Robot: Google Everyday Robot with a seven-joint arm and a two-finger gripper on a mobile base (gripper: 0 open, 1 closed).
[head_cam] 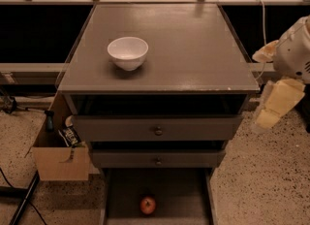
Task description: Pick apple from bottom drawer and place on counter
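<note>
The small red apple (148, 204) lies on the dark floor of the open bottom drawer (184, 195), near its front middle. The counter (193, 49) is the broad grey-brown cabinet top above it. My gripper (272, 108) hangs in the air at the right edge of the view, beside the counter's front right corner and well above and to the right of the apple. It holds nothing that I can see.
A white bowl (128, 52) stands on the left half of the counter. Two upper drawers with round knobs (158, 131) are slightly open. A cardboard box (60, 158) with small items sits on the floor left of the cabinet. A rail runs behind.
</note>
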